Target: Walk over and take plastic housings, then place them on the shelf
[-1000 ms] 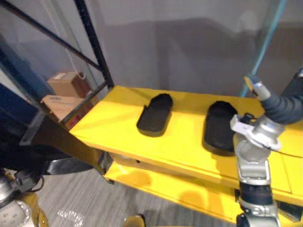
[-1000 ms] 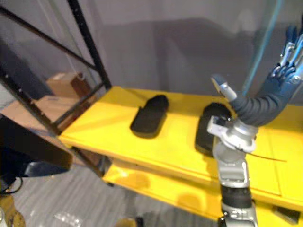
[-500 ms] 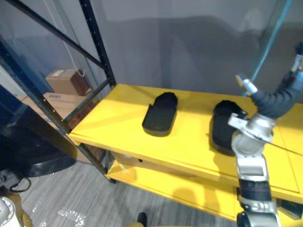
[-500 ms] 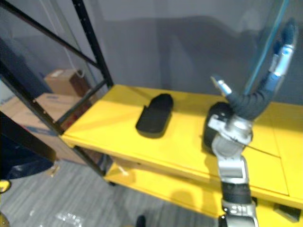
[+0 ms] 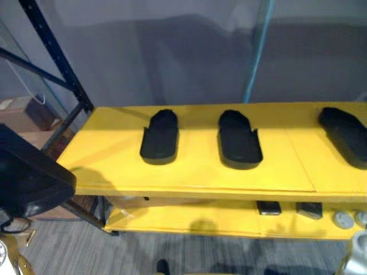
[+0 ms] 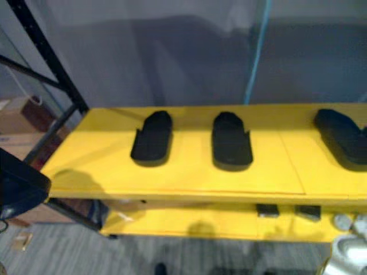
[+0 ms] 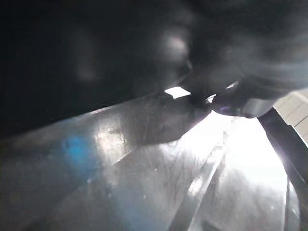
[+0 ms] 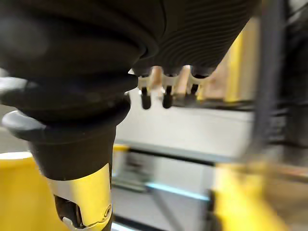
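You have three black housings lying on the yellow shelf point(image 5: 114, 166), and a fourth is held in your left hand. The left housing point(image 5: 159, 136) and the middle housing point(image 5: 239, 139) lie side by side with a gap of bare shelf between them, rounded ends toward the wall point(image 5: 172, 57). The right housing point(image 5: 346, 133) lies well apart from those two, and the view's right edge cuts it off, so you cannot see its full outline.

Your right hand point(image 8: 166, 96) shows in its wrist view below the ribbed cover. The fingers hang loose in a short row and the thumb stands apart from them, with nothing between. The background there is smeared, so you cannot place the hand against the shelf.

Your left hand point(image 7: 240, 43) is hard to make out. Its wrist view is dark and streaked with glare, and you cannot tell how the fingers stand.

A large dark shape point(image 5: 28, 180) sits at the lower left of the eye views, cut by the edge; it is the housing in your left hand.

On the lower shelf point(image 5: 189, 220) a few small parts point(image 5: 268, 207) lie in a row, too small to identify. A black upright point(image 5: 54, 60) stands at the shelf's left end, with a box point(image 5: 20, 112) partly hidden behind it. A teal pole point(image 5: 256, 51) rises behind the shelf.
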Robot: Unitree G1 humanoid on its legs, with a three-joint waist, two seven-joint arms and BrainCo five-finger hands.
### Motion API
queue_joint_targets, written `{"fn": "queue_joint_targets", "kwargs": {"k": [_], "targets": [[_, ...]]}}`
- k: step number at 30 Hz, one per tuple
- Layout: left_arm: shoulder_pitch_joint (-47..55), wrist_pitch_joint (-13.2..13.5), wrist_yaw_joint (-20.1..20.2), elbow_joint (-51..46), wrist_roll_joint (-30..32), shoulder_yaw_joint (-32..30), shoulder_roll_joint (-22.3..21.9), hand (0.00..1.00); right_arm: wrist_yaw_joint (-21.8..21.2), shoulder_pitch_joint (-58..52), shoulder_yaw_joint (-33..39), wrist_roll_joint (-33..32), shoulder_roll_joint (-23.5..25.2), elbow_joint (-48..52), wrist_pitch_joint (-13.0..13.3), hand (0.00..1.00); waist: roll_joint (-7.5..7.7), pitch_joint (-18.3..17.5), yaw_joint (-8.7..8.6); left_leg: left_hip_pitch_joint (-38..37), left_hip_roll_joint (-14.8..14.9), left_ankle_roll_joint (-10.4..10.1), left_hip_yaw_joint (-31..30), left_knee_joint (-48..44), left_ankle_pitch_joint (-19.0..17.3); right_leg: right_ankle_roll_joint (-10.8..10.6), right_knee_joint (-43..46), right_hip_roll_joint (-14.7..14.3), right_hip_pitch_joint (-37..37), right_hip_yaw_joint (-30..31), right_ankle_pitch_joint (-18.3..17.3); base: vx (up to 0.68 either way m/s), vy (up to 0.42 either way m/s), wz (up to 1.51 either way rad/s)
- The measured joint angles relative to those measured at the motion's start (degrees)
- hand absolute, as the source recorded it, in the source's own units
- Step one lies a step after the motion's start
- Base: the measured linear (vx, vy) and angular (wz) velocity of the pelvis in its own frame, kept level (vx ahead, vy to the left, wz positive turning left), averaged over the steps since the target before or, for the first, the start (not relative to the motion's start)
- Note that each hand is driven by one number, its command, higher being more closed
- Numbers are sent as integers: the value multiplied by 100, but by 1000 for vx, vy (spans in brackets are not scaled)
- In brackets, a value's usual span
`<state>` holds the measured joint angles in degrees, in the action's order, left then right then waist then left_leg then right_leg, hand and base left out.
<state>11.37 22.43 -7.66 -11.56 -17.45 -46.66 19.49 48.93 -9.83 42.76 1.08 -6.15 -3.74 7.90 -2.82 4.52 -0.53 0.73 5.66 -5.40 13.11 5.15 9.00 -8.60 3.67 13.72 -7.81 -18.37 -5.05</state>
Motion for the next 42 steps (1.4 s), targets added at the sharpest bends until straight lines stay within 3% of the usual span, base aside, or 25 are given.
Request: {"fn": "queue_joint_targets", "kwargs": {"k": [4,6,9,12,15,21,22,23,34,42], "targets": [[-12,-276,-62,-80,58,18,217,100,-63,-122,-330,-301,248,-811,-299,0,-27,44,129,2,19,17,43,0,-11,32,-17,0,1,-30,22,-14,5,-1],[-29,-496,-64,-77,99,20,700,100,-80,-120,-293,-646,252,-1662,-571,0,0,59,231,32,32,20,46,0,-14,36,-22,-11,4,-66,25,8,-9,2],[-161,-816,-33,-50,226,24,1199,100,-334,-120,-108,-1249,253,-2337,-725,0,9,64,319,51,24,23,8,0,-15,39,-29,-9,-18,-128,28,25,-15,8],[-456,-1123,153,227,242,53,1683,100,-957,-159,-89,-1607,289,-2910,-822,0,-14,55,357,89,18,30,-17,0,11,-18,1,-4,-28,-190,83,31,-15,8],[-832,-1335,507,1080,277,295,2329,100,-1716,-145,-365,-1593,309,-3723,-809,0,-40,31,401,125,18,22,-16,2,-43,-54,1,-11,-25,-209,111,15,-5,3],[-1691,-1553,1320,2477,466,878,3122,100,-2653,-26,-602,-1599,404,-4739,-669,0,-20,21,445,133,-4,40,-14,2,-55,-48,1,0,-26,-211,106,0,0,0],[-1796,-1625,1432,2628,527,1000,3228,100,-2721,-5,-606,-1595,400,-4804,-685,0,-12,16,443,133,-5,40,-14,2,-55,-48,1,0,-26,-210,106,0,0,0],[-2286,-1972,1866,3343,795,1416,3394,100,-2977,-18,-569,-1597,350,-5182,-962,0,43,-15,428,136,-5,40,-9,2,-53,-44,1,0,-18,-204,102,0,0,0],[-2750,-2426,2008,4188,1453,1822,3359,100,-3160,-30,-62,-1596,349,-5435,-1121,0,242,13,296,154,1,40,33,2,-55,-8,1,-2,17,-191,81,0,0,0],[-2992,-2660,1497,4574,2132,2067,2831,100,-3160,-5,-75,-1599,354,-5433,-1155,0,332,44,260,238,86,32,300,1,-44,-55,51,-22,170,-119,123,8,-4,-4]]}}
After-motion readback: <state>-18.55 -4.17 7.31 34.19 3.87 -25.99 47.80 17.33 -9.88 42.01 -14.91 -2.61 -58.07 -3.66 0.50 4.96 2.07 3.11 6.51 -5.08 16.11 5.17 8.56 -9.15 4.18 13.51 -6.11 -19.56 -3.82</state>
